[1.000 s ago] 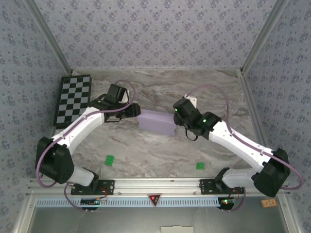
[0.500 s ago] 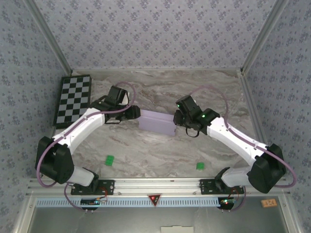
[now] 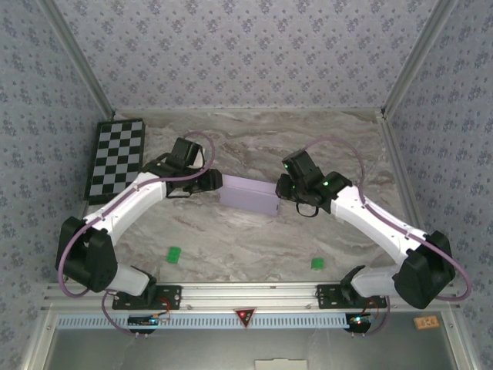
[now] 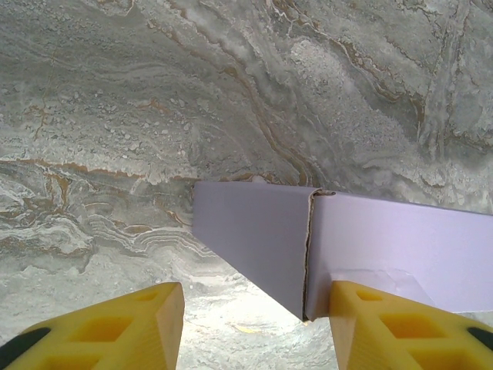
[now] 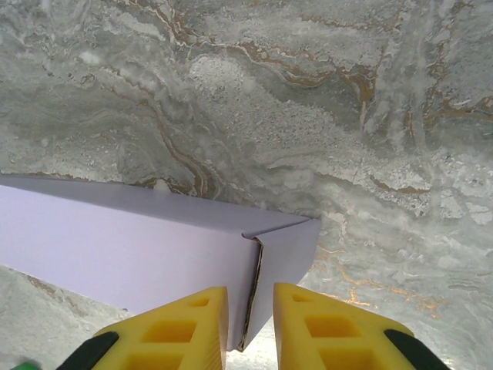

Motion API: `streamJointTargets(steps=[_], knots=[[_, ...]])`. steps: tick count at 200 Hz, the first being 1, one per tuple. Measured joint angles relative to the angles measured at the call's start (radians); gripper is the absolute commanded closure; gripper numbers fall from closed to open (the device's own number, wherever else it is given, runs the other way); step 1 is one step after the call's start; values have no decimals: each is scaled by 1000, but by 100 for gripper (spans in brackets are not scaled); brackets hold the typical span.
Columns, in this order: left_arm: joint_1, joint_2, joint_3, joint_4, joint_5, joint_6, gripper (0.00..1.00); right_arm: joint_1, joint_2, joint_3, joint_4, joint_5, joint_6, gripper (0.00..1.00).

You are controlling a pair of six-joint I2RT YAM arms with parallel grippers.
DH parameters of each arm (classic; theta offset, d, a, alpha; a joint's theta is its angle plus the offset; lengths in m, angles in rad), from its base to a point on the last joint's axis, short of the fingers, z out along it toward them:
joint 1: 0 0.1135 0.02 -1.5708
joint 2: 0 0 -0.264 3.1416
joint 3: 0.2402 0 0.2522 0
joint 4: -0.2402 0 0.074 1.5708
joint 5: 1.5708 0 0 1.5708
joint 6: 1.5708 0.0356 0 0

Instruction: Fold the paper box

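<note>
Beyond the paper box [image 3: 248,194] and on its near side the tabletop [image 3: 308,139] lies open. The left pincer [image 3: 216,183] and the right pincer [image 3: 282,190] block its ends — the checkerboard [image 3: 115,158] lies well left.

Setting: a robot test cell in a lab. Evidence: marble-look tabletop [image 3: 254,239] boxed in by patterned wall panels [image 3: 231,54] on metal corner posts [image 3: 79,62]. Left arm [image 3: 131,196] and right arm [image 3: 377,223] are mounted on an aluminium rail [image 3: 246,294] at the near edge. Checkerboard [image 3: 115,158] at left, green markers [image 3: 173,253] on the tabletop.
</note>
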Motion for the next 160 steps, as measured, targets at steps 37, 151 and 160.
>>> streamJointTargets(steps=[37, 151, 160], knots=[[0, 0, -1, 3, 0, 0, 49, -20, -35, -106, 126, -69, 34, 86], [32, 29, 137, -75, 16, 43, 53, -53, -47, -130, 176, -116, 48, 87], [33, 42, 137, -77, 24, 47, 53, -54, -47, -130, 176, -116, 48, 87]])
